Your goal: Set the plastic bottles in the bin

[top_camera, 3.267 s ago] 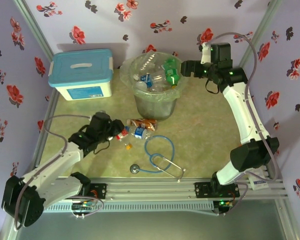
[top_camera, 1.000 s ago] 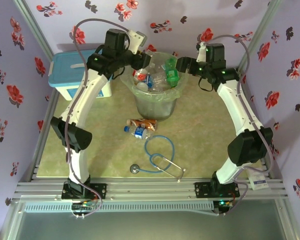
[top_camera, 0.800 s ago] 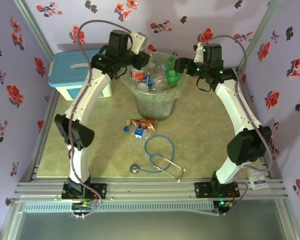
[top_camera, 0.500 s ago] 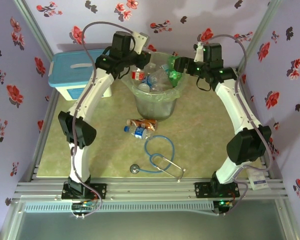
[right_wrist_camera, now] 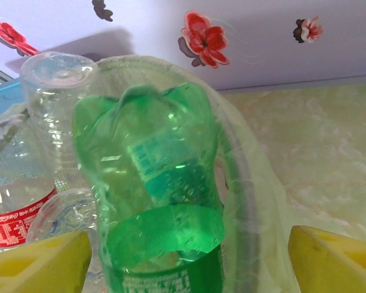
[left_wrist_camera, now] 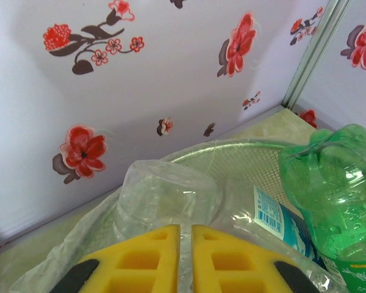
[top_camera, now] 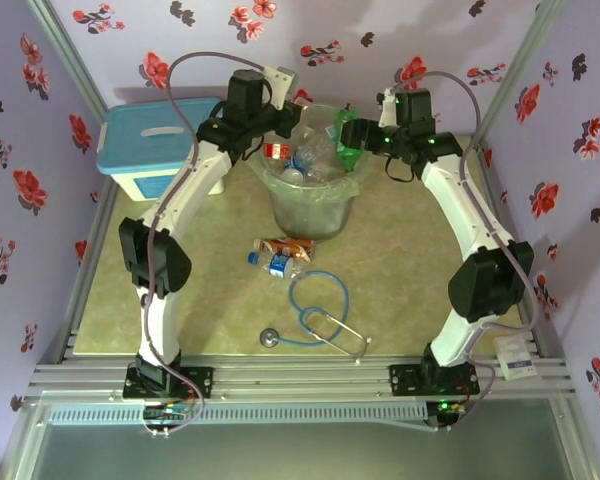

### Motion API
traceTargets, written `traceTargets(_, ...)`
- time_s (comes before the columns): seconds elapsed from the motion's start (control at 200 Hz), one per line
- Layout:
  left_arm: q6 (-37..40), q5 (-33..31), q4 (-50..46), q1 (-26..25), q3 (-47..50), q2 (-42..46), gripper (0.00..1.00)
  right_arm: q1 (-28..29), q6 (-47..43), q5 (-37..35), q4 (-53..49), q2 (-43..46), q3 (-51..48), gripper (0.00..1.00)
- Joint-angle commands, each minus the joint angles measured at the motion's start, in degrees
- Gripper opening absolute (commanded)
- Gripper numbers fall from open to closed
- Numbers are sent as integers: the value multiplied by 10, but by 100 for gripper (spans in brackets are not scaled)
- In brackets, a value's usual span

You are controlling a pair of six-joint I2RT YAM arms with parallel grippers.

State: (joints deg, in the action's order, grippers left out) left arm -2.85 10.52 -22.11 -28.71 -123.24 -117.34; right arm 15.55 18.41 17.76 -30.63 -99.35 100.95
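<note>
Two claws at the bin's rim: left pinched shut, right spread wide.

The left gripper (left_wrist_camera: 185,230) hangs at 10 o'clock on the rim of the bin (top_camera: 310,215), its yellow fingers nearly touching and holding nothing, with a clear bottle (left_wrist_camera: 161,195) just beyond. The right gripper (right_wrist_camera: 186,238), at 2 o'clock, stands wide around the translucent green bottle (right_wrist_camera: 152,183) without clamping it. At 6 o'clock from the bin, a blue-labelled bottle (top_camera: 275,263) and an orange-labelled bottle (top_camera: 286,245) lie on the table (top_camera: 410,270), the stethoscope (top_camera: 315,310) farther on. The blue-lidded box (top_camera: 160,150) sits at 9 o'clock.
</note>
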Motion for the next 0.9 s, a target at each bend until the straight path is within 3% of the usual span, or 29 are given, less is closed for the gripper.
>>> traceTargets(0.0,-28,8,-95,-1,60,-32,13,6,-12,-8,-14,-4,21,83)
traceTargets(0.265,-35,10,-83,-1,99,-36,12,18,-5,17,-10,-1,18,81)
traceTargets(0.41,-34,11,-82,0,106,-45,12,19,-8,11,-15,13,27,85)
traceTargets(0.5,-36,10,-83,0,107,-49,16,20,-13,4,-27,19,40,91)
traceTargets(0.895,-29,6,-90,4,90,22,44,19,-32,-22,-50,28,64,93)
